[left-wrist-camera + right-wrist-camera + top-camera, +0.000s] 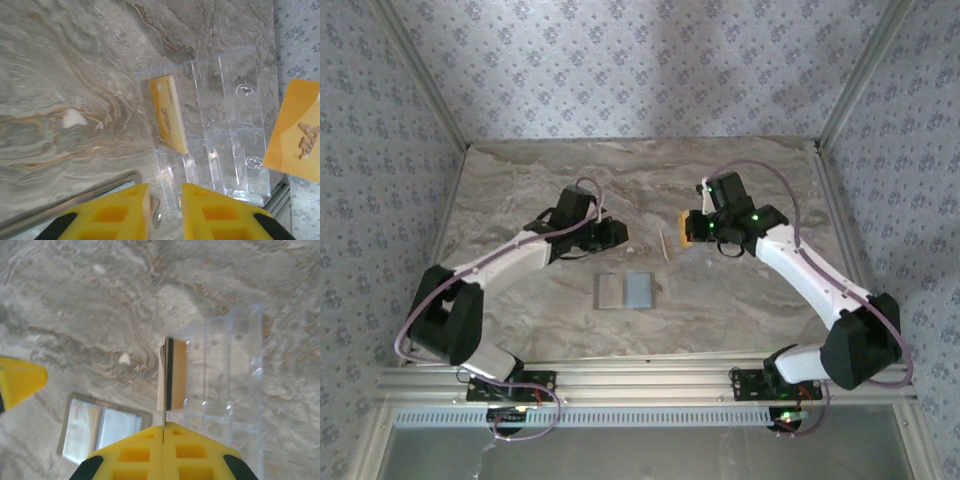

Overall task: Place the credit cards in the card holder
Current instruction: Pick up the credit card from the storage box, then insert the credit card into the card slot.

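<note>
Card holder (625, 290) lies open and flat, mid-table (520, 200), toward the near edge. Beyond it, the left gripper (165, 212) hangs empty with its fingers slightly parted, and the right gripper (164, 432) pinches one credit card (295, 130). Farther back, one more card stands in a clear rack (230, 125).

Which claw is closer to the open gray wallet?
Left. The left gripper hangs just past the far edge of the wallet. The right gripper, shut on a yellow card, is past it too but off to its right.
</note>
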